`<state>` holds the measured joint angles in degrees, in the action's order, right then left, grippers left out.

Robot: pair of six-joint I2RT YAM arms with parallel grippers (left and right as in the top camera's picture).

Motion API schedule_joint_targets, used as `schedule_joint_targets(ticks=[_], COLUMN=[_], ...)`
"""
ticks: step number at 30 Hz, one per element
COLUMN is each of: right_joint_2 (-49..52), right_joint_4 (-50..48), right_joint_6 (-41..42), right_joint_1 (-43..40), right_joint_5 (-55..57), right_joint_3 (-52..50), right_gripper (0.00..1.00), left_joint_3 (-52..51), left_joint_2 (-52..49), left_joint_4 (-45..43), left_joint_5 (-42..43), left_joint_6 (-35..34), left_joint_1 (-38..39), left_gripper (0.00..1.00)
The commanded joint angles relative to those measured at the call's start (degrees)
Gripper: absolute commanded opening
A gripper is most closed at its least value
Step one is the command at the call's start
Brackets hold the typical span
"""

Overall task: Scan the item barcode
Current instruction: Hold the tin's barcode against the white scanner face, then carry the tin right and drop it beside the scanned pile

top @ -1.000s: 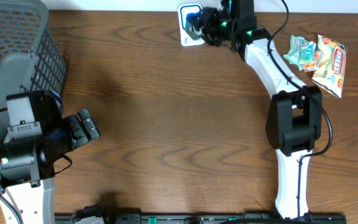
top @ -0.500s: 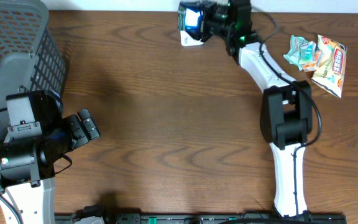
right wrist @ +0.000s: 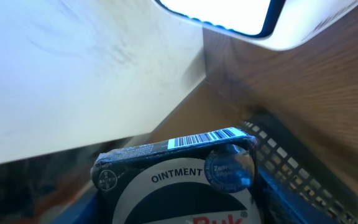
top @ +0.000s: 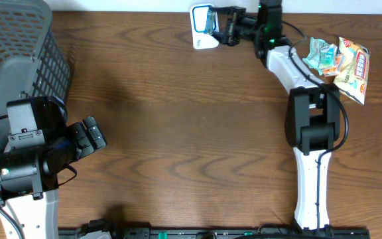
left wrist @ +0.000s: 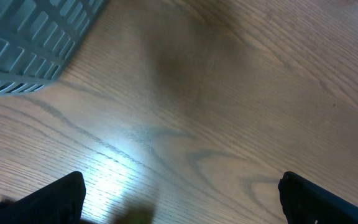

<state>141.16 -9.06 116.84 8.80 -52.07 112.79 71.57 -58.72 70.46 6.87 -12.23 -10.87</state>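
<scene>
**Ointment box held up to the scanner window, barcode edge leading**

I have the right gripper [top: 225, 26] at the top of the overhead frame, just right of centre, clamped on the ointment box [right wrist: 179, 180]. The arm reaches that far because the white scanner [top: 203, 43] stands at the table's far edge. As I read it, the box is carried with one narrow edge turned toward the scanner's lit window [right wrist: 229, 15] so the code meets the glass squarely.

In the right wrist view the box fills the lower middle of the frame. It is a dark carton with a round emblem at its left corner, the word OINTMENT in dark letters on a white band, and a blue seal to the right. The barcode [right wrist: 207, 138] runs along the upper edge as a thin white strip, tilted slightly up to the right. It sits near the window but not touching it. From here I cannot tell whether the code is fully inside the reader's field.

The left gripper [top: 88, 136] hovers at the lower left of the overhead frame with its fingers spread wide and nothing between them. I judge it is parked there to leave the scan to the other arm. It is beside the grey basket [top: 18, 53]. Some snack packets [top: 340, 60] lie at the upper right, well apart from the scanner.
</scene>
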Motion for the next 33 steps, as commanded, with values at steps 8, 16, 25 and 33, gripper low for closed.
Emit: schedule_joint_targets(ticks=[8, 16, 25, 33], right_joint_2=[-0.8, -3.7, -12.0, -22.9], right_joint_4=[-4.1, -4.3, 0.6, 39.7], right_joint_6=[-2.5, -8.8, -22.3, -54.2], right_joint_1=[-4.2, -8.1, -10.6, -10.0], right_joint_5=[-8.0, -12.8, -11.9, 13.0], right_joint_3=[0.8, 0.8, 0.8, 0.8], right_gripper=[0.29, 0.28, 0.32, 0.45], left_joint_3=[-0.1, -0.1, -0.1, -0.1], left_joint_2=[0.0, 0.0, 0.0, 0.0], left_joint_4=[0.0, 0.0, 0.0, 0.0], left_joint_5=[-0.9, -0.9, -0.9, -0.9], left_joint_6=[-0.5, -0.5, -0.5, -0.5], left_joint_1=[-0.3, -0.3, -0.3, -0.3], left_gripper=[0.98, 0.98, 0.98, 0.98])
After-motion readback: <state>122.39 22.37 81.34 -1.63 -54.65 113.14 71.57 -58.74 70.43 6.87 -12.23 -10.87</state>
